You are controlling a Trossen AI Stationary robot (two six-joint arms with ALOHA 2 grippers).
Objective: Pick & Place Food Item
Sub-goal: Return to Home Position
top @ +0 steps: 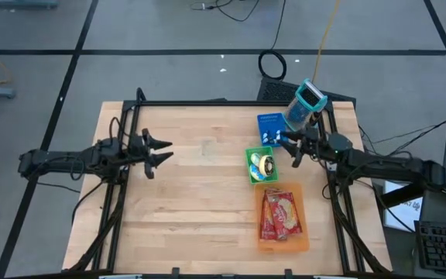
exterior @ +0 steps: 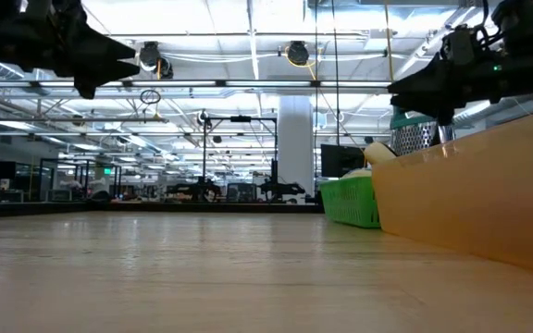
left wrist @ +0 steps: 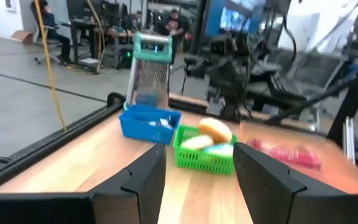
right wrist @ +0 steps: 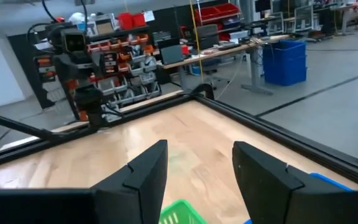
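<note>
Now, at the right gripper [top: 294, 149]: fingers [right wrist: 145, 171] part open, nothing between them. Hangs right of centre in the high view, just beside the blue bin [top: 271, 118] and near the upper corner of the green bin [top: 248, 167]. Looks, by the task, empty-handed and due to go home. Inside the blue bin only small pale shapes, too small to call food items with certainty. Left gripper [top: 165, 150] likewise part open and empty, waiting left of centre above the bare table [top: 200, 209], well apart from every bin.

Main danger, as a judgement: the grater [top: 307, 105] with the teal handle, upright at the upper right and very near the right arm. Needs only a sideways swing during the pull-back to topple, perhaps onto the blue bin, and to spill its load. Second danger: retreating too low. Risks catching the rim of the blue bin or of the green bin and dragging it across the wood. Orange bin [top: 304, 244] with red packets [top: 279, 213], lower right, seemingly outside this path. Better to lift first, then to draw back straight.
</note>
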